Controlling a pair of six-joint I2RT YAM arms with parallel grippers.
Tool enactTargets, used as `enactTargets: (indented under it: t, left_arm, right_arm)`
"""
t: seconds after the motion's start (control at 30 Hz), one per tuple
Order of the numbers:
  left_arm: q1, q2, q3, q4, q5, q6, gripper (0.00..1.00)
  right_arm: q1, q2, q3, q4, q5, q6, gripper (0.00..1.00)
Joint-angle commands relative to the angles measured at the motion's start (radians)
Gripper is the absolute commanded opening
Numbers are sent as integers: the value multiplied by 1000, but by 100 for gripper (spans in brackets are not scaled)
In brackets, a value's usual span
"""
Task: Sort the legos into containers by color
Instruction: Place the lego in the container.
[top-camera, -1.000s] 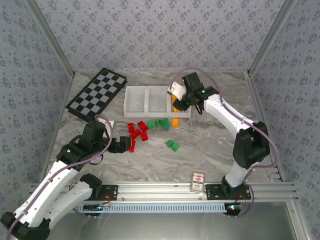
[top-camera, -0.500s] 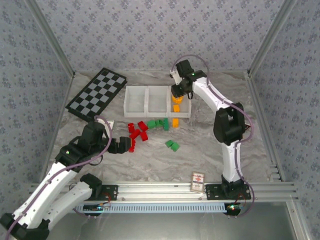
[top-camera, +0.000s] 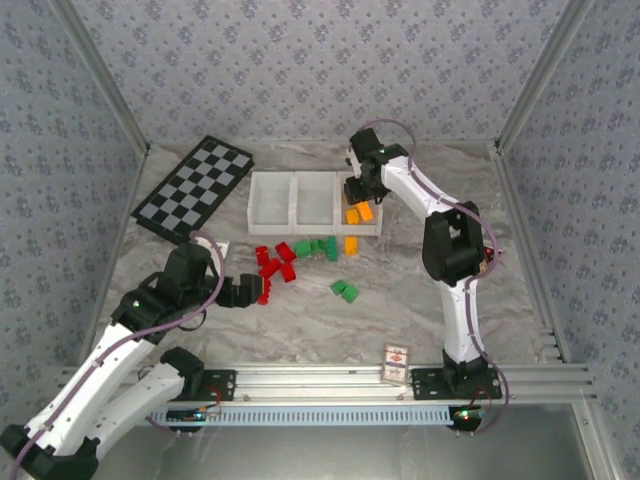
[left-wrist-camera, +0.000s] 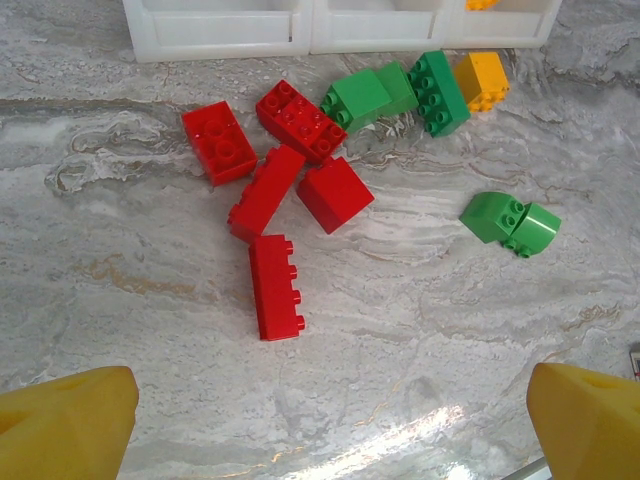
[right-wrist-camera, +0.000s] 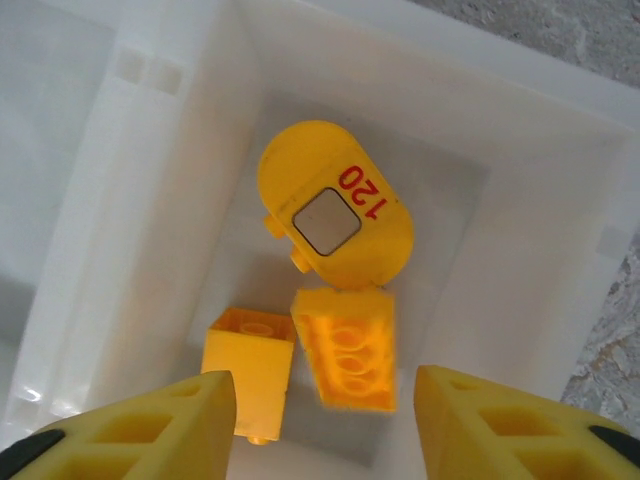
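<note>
Legos (top-camera: 285, 252) lie scattered mid-table, just beyond the small card box (top-camera: 397, 362) standing at the near rail. The left claw (top-camera: 250, 291) hangs high at the near-left edge of the pile, its fingers (left-wrist-camera: 65, 425) spread wide and gripping nothing. Its wrist view cuts both fingers off at the bottom corners.

Right in front of it are the red bricks (left-wrist-camera: 277, 287). Count them: five, bunched close, some touching. To the right and a little apart sits a green pair (left-wrist-camera: 510, 222), pressed together. Farther on is a green cluster (left-wrist-camera: 438, 92). I make it three, though they're packed tight and hard to separate, so that's five green in all. Just right of the cluster, one orange brick (left-wrist-camera: 480, 80) lies on the table close to the tray's near wall.

Now the tray (top-camera: 270, 205): three white bins in a row, its far part cut off in the left wrist view. The right claw (top-camera: 355, 198) hovers over the right-hand bin, hiding part of it from above. Its fingers (right-wrist-camera: 150, 430) stand apart, clasping nothing. Below them in that bin are three orange pieces (right-wrist-camera: 335, 205): a rounded one marked 120, a block, and a brick that looks blurred. Far left, a checkerboard (top-camera: 195, 185) lies flat near the tray's left end.
</note>
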Motion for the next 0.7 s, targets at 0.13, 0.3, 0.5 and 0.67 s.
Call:
enactTargets:
  t: [0.13,0.3,0.5,0.67]
  left_arm:
    - [-8,-5,-3,5,-3,-2,100]
    - [-8,-1,-3,7,-3,-2,100]
    - [-8,7,-3,7,-3,-2,100]
    - [-8,16,-4,9,-2,-2,100]
  right_arm:
    - [2,-46,-24,-60,22,54,57]
    - [19,-160,-113,-22,32,114,61]
    - [34,-372,-375,91,5,202,68]
    - [63,-529,-608,166,-45,271,75]
